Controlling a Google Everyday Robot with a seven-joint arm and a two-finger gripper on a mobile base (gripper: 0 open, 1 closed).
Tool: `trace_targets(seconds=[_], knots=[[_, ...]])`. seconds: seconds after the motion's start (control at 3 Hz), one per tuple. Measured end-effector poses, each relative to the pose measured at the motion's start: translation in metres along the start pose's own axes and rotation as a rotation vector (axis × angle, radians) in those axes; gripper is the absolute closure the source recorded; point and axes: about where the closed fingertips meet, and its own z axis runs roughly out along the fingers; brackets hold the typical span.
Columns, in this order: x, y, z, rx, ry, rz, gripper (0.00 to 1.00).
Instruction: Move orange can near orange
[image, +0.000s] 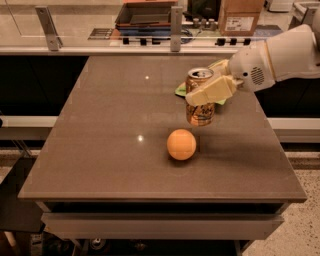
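So from where I'm standing, the gripper (205, 85) is closed around the orange can (201, 114), one pale finger (212, 90) wrapped across the front of it about mid-height and the other tucked behind. It's got a proper hold as far as I can see. The can looks lifted off the table (100, 150) rather than sitting on it, and its long axis is pretty much upright with the silver top facing up. What matters for the next bit is that the orange (181, 144) sits below the gripper and out toward the front edge of the table, a touch to the side away from the arm. It isn't touching the can, but it's near. My guess is the move left is mostly a short drop with a small nudge forward, and the risk is coming down right on the fruit and sending it rolling, since it's a smooth ball. There's only one arm here, so no question of which one does it. As for the count, I get one can, one orange and one green bag (180, 90), which peeks out just behind the gripper on the far side. The can wants to go down next to the fruit, not back by the bag.
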Motion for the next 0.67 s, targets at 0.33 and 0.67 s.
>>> trace_targets(seconds=[0.33, 0.67], knots=[[0.0088, 0.0159, -0.0083, 0.031, -0.025, 0.035, 1.00], [0.0152, 0.0250, -0.0117, 0.063, -0.044, 0.031, 1.00]])
